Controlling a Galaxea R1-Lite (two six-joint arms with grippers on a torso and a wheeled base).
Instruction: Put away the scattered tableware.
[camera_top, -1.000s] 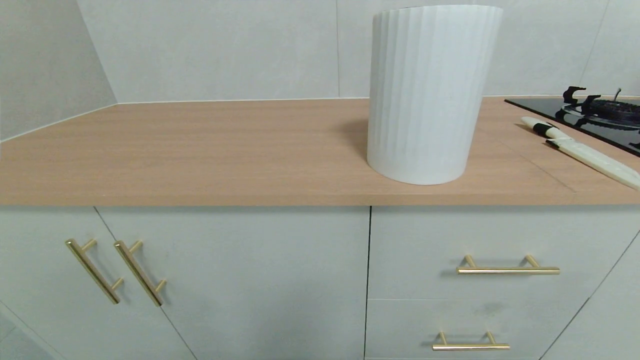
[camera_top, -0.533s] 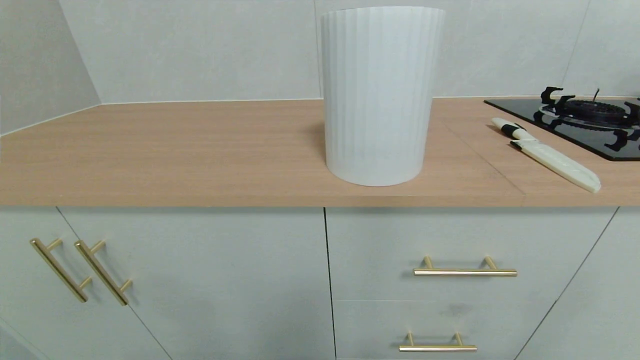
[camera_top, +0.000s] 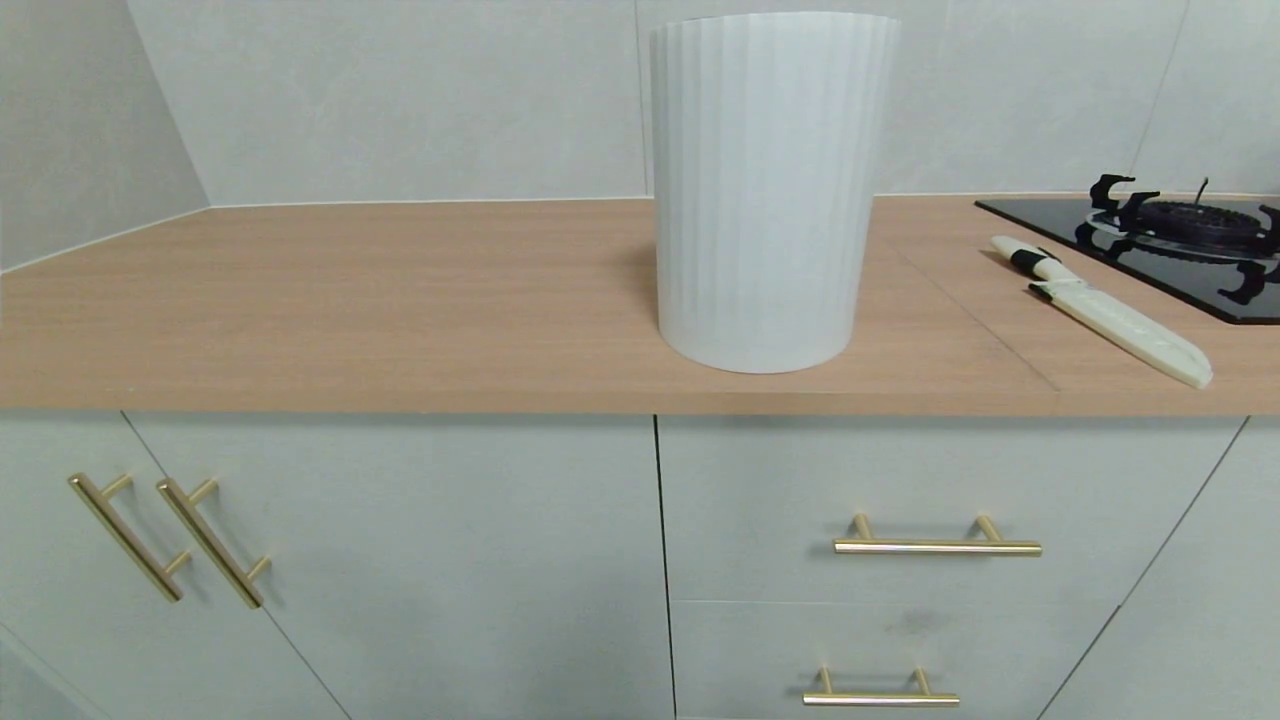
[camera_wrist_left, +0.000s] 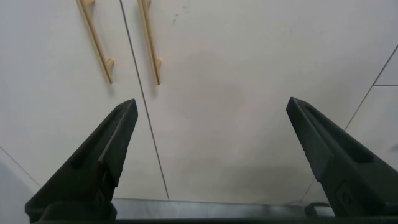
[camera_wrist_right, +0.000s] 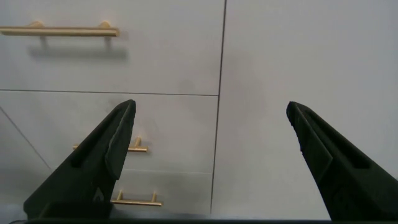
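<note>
No text, label, number or sign can be read. The ribbed white container (camera_top: 765, 190), the cream knife (camera_top: 1105, 312), the gas hob (camera_top: 1190, 218), the counter (camera_top: 400, 300) and the cabinet fronts (camera_top: 420, 550) carry no legible print. Any marks on the knife blade are too small to make out.

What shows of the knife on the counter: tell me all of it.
The knife is cream-white with a black band on the handle and a black collar at the blade's base. It lies flat on the wooden counter, right of the ribbed white container and apart from it, beside the black hob, handle toward the wall, tip toward the front edge.
</note>
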